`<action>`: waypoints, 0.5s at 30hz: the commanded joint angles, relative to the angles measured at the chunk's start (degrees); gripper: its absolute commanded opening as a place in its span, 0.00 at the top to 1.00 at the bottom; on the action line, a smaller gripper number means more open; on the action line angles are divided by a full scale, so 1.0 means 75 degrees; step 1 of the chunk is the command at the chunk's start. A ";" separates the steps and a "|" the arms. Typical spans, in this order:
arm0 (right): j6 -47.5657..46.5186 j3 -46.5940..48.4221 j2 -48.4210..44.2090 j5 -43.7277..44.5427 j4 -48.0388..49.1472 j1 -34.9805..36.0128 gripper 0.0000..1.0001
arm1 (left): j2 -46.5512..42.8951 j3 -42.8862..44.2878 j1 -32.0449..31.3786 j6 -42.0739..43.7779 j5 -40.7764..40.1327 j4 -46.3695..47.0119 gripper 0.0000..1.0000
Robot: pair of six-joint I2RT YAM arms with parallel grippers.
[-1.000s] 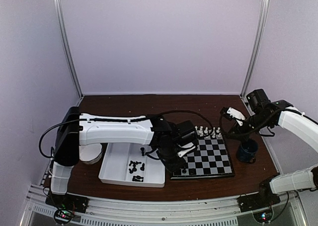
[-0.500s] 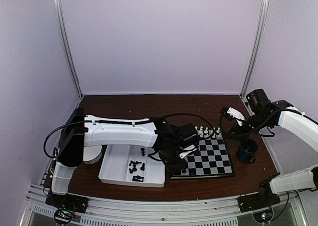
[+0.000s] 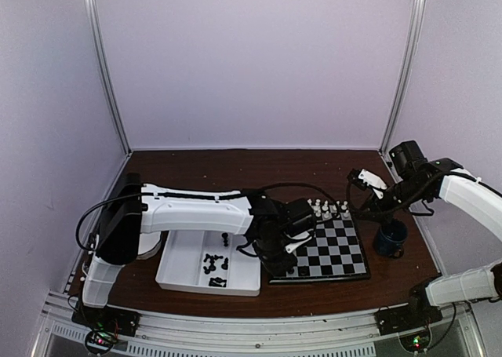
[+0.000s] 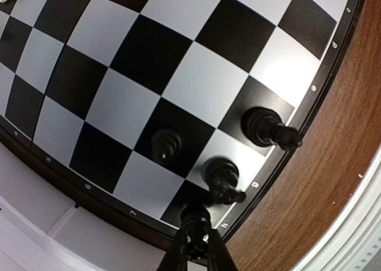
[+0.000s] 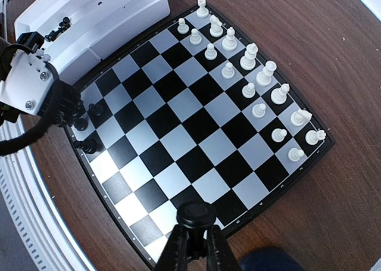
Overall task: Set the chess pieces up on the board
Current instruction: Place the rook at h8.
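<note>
Setting: pale lilac booth walls, dark brown wooden table (image 3: 235, 165).

Item 1: white rectangular plastic tray (image 3: 188, 285), just beside the board's left edge. I judge this keeps the supply within a short reach of the left arm. Inside lies a loose cluster of tiny black chessmen (image 3: 213, 264), not yet set out.

Item 2: left gripper (image 4: 195, 238), low over the near-left corner of the small black-and-pale-grey checked chessboard (image 3: 337, 251). The jaws are pinched almost together. A dark knob sits at their tips, and I cannot tell whether it is a chessman or a pad. Three more black chessmen (image 4: 221, 178) stand on squares just beyond, so I read the black side as being filled from that corner.

Item 3: sixteen white chessmen (image 5: 249, 55), upright in two full rows along the far edge. That side looks finished to me.

Item 4: right gripper (image 5: 195, 238), held high near the board's right side with jaws closed, touching nothing on the board. I judge it is parked clear of the left arm.

Item 5: dark blue mug (image 3: 390, 238), just right of the board.
</note>
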 commanded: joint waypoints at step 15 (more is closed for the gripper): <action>-0.0521 0.0337 -0.0023 -0.1082 -0.0583 0.0026 0.91 | -0.2045 -0.0534 0.0471 -0.0749 0.1217 0.1226 0.59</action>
